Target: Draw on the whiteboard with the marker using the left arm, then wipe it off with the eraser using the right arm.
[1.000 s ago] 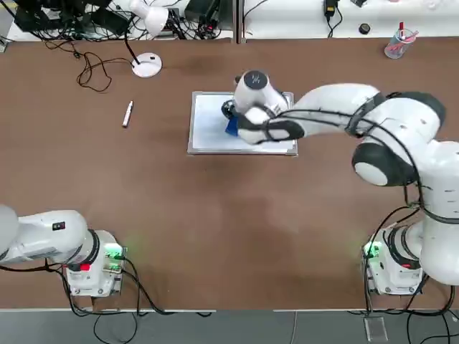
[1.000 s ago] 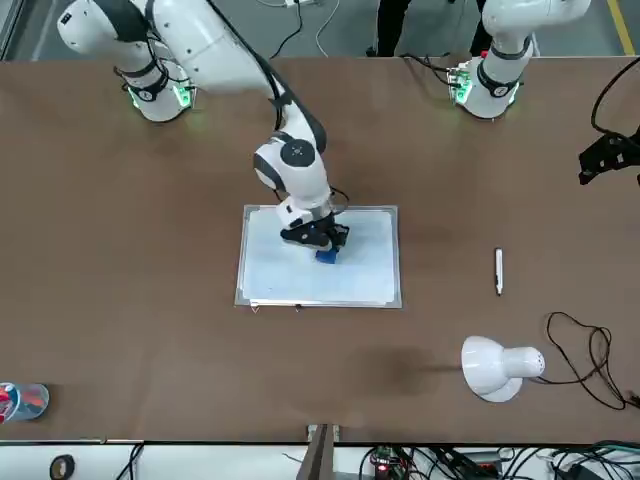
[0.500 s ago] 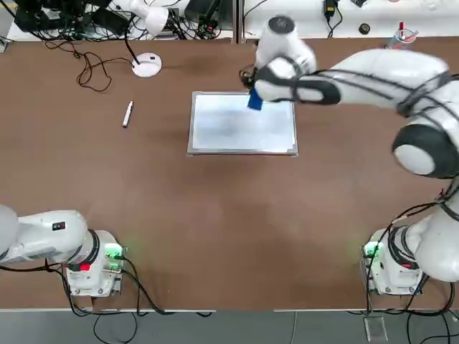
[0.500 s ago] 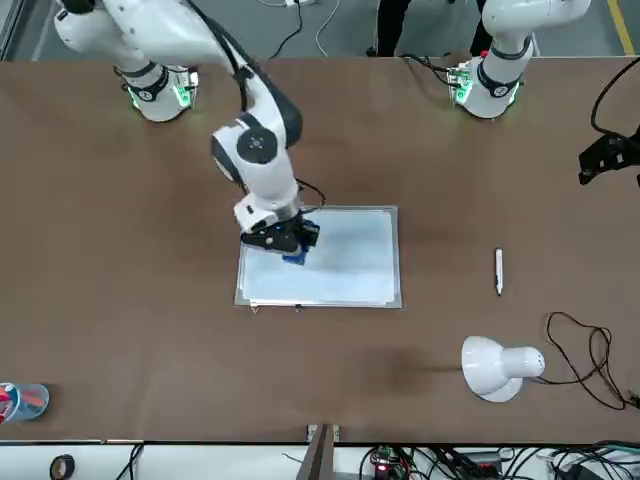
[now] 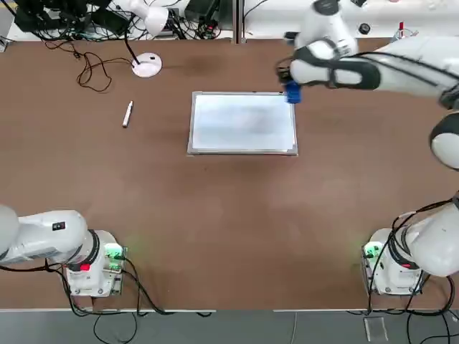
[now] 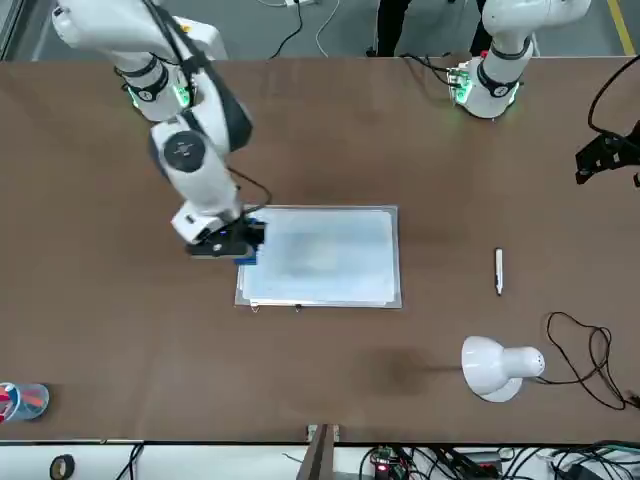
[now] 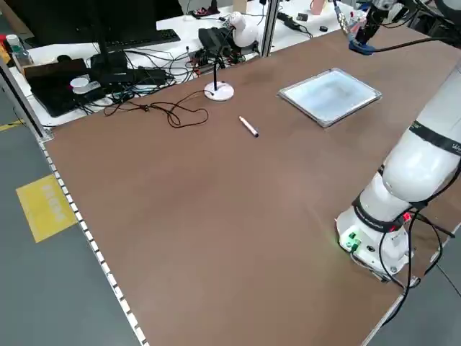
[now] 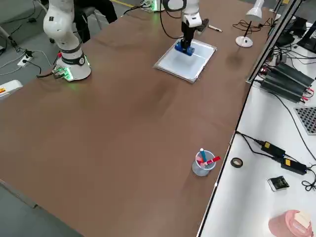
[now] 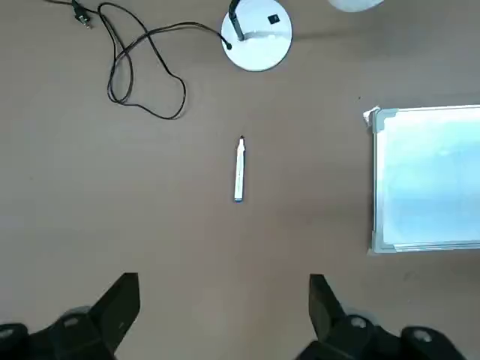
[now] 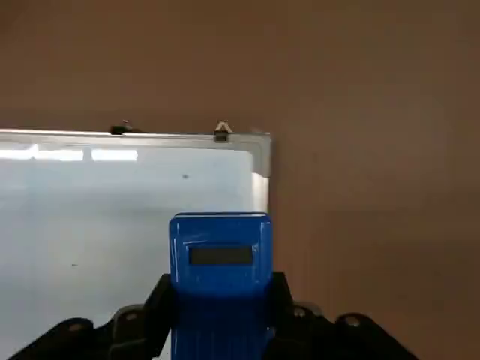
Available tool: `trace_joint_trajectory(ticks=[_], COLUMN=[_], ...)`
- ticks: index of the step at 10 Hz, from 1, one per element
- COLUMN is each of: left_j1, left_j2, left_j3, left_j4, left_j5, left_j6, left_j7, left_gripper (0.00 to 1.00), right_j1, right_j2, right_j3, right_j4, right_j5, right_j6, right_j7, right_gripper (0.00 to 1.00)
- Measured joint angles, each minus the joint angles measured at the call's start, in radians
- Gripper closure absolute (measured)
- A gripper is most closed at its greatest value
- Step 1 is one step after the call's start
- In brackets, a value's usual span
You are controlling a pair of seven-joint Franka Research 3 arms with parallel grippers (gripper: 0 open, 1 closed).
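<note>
I read the right arm's dark two-finger gripper (image 10: 221, 330) as clamped on the chunky bright-blue rectangular eraser (image 10: 220, 259); in the right wrist view the block sits squarely between the two fingers and sticks out past their tips. I take the flat white whiteboard with the thin silver-grey frame (image 5: 243, 122) as my landmark. From overhead, the eraser (image 5: 292, 92) and gripper (image 5: 290, 86) are at the board's far corner on the robot's right side. The right side view shows the eraser (image 8: 184, 48) hanging above the board rather than resting on it; whether its lower face touches the surface I cannot tell. The board face shows only a pale bluish sheen, no clear marker line that I can make out.

The slim white marker with the dark tip (image 5: 128, 114) lies flat on the brown table (image 5: 215, 215), well apart from the whiteboard on the robot's left side, untouched. A white round-based lamp (image 5: 147, 65) stands beyond the marker, farther from the robot than the whiteboard.

The left gripper (image 9: 225, 315) hangs high over the table on the marker's side of the whiteboard, its fingers spread wide and holding nothing; the marker (image 9: 239, 169) shows beyond its fingers.
</note>
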Motion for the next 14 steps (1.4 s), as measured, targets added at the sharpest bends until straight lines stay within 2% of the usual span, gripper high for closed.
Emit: trace_joint_trajectory(ticks=[3,6,8,11,14], left_j1=[0.0,0.0,0.0,0.0,0.0], left_j2=[0.0,0.0,0.0,0.0,0.0], left_j3=[-0.001,-0.001,-0.001,-0.002,-0.002], left_j4=[0.0,0.0,0.0,0.0,0.0], left_j5=[0.0,0.0,0.0,0.0,0.0], left_j6=[0.0,0.0,0.0,0.0,0.0], left_j7=[0.0,0.0,0.0,0.0,0.0], left_gripper=[0.0,0.0,0.0,0.0,0.0], right_j1=[-0.144,-0.273,-0.337,-0.421,-0.473], right_j2=[-0.05,-0.066,-0.067,-0.065,-0.039], right_j3=[-0.001,-0.002,-0.002,-0.002,-0.002], right_j4=[-0.033,-0.062,-0.081,-0.129,-0.191], right_j5=[0.0,-0.003,-0.043,-0.128,-0.17], right_j6=[-0.069,-0.075,-0.058,0.031,0.193], right_j7=[-0.282,-0.525,-0.616,-0.703,-0.742], right_gripper=[0.44,0.44,0.44,0.44,0.44])
